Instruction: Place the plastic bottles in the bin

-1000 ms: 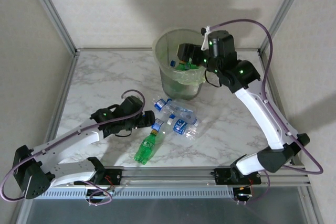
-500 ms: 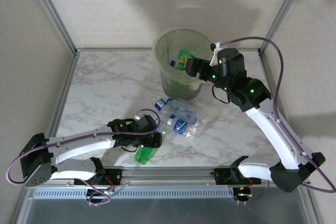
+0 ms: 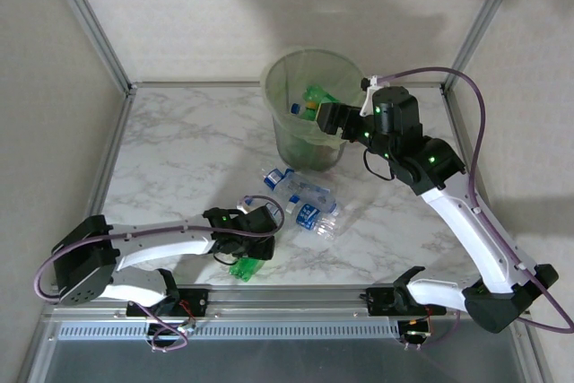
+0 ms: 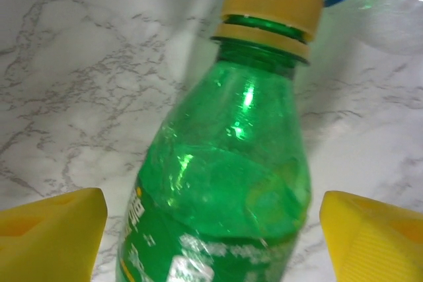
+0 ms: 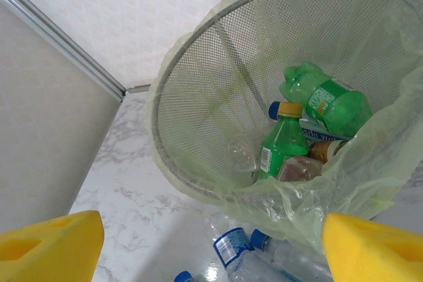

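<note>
A green plastic bottle (image 4: 225, 183) with a yellow cap lies on the marble between my left gripper's (image 4: 211, 242) yellow fingers (image 4: 49, 232). The jaws are open, with a narrow gap on each side of the bottle. From above, that gripper (image 3: 256, 241) covers most of the green bottle (image 3: 244, 268). Several clear bottles (image 3: 305, 199) with blue labels lie just beyond it. My right gripper (image 3: 323, 120) hangs open and empty at the right rim of the bin (image 3: 282, 78). Inside the bin (image 5: 198, 97) lie green bottles (image 5: 284, 146) and a brown-labelled one (image 5: 304, 166).
Metal frame posts (image 3: 90, 20) and walls close in the table at the back and sides. The front rail (image 3: 296, 298) runs just in front of the green bottle. Bare marble (image 3: 179, 141) stretches left of the bin.
My left gripper swung toward the near edge onto the green bottle, and its jaws narrowed. My right gripper drew back from above the bin to its right rim.
</note>
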`<action>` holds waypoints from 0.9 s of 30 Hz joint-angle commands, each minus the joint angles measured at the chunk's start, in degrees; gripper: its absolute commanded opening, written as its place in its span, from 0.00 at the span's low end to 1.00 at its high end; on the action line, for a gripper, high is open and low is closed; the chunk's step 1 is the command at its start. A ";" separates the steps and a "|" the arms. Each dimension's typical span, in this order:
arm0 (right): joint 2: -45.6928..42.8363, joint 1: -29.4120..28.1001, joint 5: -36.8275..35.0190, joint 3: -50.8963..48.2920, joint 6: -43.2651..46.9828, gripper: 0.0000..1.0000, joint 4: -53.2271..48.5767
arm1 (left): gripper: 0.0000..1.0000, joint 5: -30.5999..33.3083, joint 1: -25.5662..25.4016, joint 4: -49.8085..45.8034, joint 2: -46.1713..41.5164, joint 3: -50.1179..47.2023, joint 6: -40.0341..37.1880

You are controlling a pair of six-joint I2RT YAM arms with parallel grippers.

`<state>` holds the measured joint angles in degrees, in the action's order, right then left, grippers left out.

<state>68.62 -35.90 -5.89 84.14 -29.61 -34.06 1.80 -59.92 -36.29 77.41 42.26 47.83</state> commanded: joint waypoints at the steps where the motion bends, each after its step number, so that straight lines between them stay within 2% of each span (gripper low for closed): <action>1: -0.97 -0.50 0.40 0.41 0.24 0.86 0.23 | 0.81 3.77 -0.46 0.14 1.23 -0.07 0.38; 6: -0.72 -0.49 -0.11 0.08 0.08 0.86 0.13 | 0.73 4.88 -0.46 -0.41 2.44 -0.42 -0.09; 14: -0.09 -0.49 -0.35 -0.25 -0.37 0.86 0.32 | 0.73 4.00 -0.46 0.78 4.48 -1.22 -1.03; 21: 0.28 -0.49 -0.88 0.85 -0.02 0.82 -0.13 | 0.62 5.17 -0.37 -0.81 4.38 -0.06 -1.16; 27: 0.07 -0.49 -1.99 0.94 0.16 0.82 0.09 | 0.57 6.98 -0.28 -4.78 2.90 2.88 -0.99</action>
<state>68.84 -35.90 -6.39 84.14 -29.63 -34.09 5.87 -59.92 -37.65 81.73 42.87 47.18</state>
